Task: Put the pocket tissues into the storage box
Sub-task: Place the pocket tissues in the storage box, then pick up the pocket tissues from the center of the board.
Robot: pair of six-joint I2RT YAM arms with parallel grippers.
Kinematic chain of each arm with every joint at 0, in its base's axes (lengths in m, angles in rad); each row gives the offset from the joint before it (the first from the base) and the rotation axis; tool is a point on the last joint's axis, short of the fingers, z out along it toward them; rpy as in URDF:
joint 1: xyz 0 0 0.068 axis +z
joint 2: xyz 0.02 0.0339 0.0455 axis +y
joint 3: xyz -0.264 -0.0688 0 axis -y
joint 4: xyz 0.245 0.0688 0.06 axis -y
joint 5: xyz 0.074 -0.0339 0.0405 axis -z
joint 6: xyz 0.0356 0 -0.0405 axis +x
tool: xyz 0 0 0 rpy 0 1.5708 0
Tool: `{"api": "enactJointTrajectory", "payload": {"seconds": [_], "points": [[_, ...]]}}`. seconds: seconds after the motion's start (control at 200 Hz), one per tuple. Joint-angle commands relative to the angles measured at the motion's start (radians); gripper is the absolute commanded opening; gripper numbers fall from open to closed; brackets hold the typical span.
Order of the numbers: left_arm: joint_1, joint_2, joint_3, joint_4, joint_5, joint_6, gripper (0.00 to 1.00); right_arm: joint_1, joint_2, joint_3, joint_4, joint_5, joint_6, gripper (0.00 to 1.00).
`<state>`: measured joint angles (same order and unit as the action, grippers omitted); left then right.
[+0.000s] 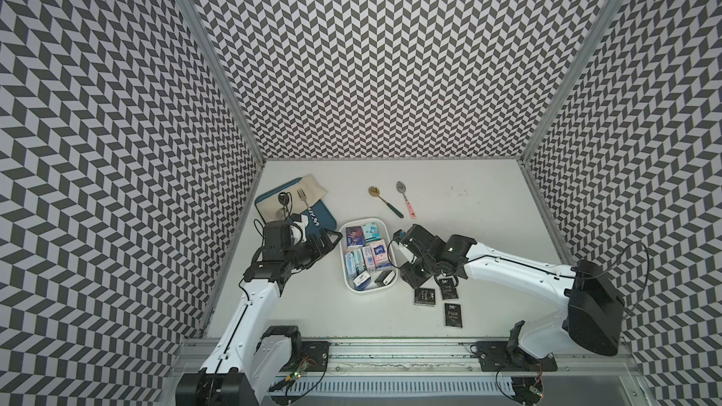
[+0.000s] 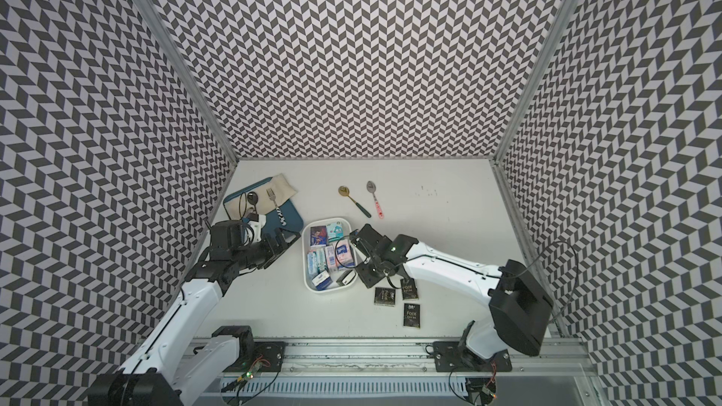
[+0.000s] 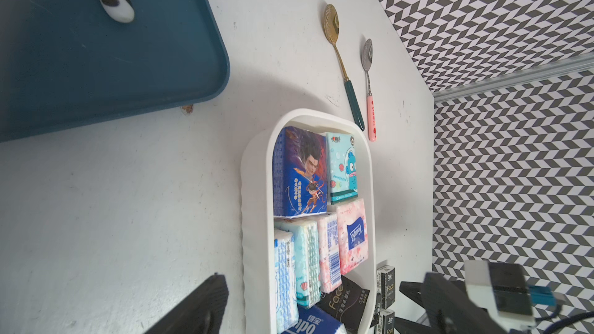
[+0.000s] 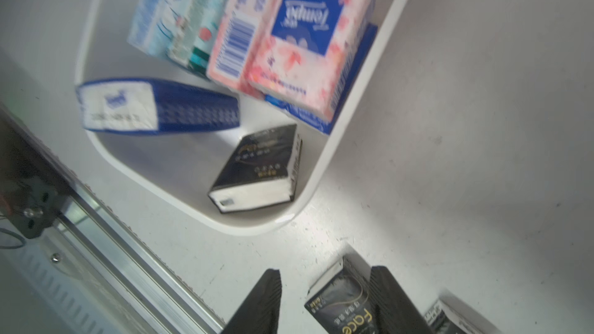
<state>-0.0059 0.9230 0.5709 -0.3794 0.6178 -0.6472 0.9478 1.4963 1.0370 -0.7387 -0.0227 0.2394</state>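
The white storage box [image 1: 343,263] sits mid-table and holds several pocket tissues: blue, teal, pink-white and pale ones. A black "Face" packet [image 4: 257,171] lies at its near end. Three more black packets [image 1: 425,295] [image 1: 449,291] [image 1: 453,314] lie on the table to the right of the box. My right gripper [image 4: 326,271] is open just off the box's right near corner. It is low over the table, and one black packet [image 4: 344,303] lies below its fingers, ungripped. My left gripper [image 1: 326,248] hovers open and empty left of the box. Both of its fingers [image 3: 205,300] show in the left wrist view.
A teal-blue tray [image 1: 324,224] with a beige cloth, a fork and a spoon lies at the back left, close behind my left gripper. A gold spoon [image 1: 385,201] and a pink-handled spoon [image 1: 406,199] lie behind the box. A metal rail [image 1: 390,349] runs along the front edge.
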Motion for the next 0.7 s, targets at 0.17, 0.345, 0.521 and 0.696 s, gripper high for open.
{"api": "enactJointTrajectory", "payload": {"seconds": [0.17,0.345,0.521,0.696], "points": [[0.004,-0.013,0.012,-0.007,0.004,0.012,1.00,0.006,0.052,-0.006,-0.106,0.002,-0.037,0.72],[0.004,-0.026,0.008,-0.009,0.001,0.011,1.00,0.013,0.123,-0.008,-0.103,-0.023,-0.026,0.73],[0.004,-0.032,0.005,-0.012,0.001,0.011,1.00,0.017,0.171,-0.043,-0.076,-0.026,0.008,0.72],[0.006,-0.035,0.005,-0.010,0.001,0.007,1.00,0.008,0.186,-0.061,-0.071,-0.084,0.081,0.71]]}}
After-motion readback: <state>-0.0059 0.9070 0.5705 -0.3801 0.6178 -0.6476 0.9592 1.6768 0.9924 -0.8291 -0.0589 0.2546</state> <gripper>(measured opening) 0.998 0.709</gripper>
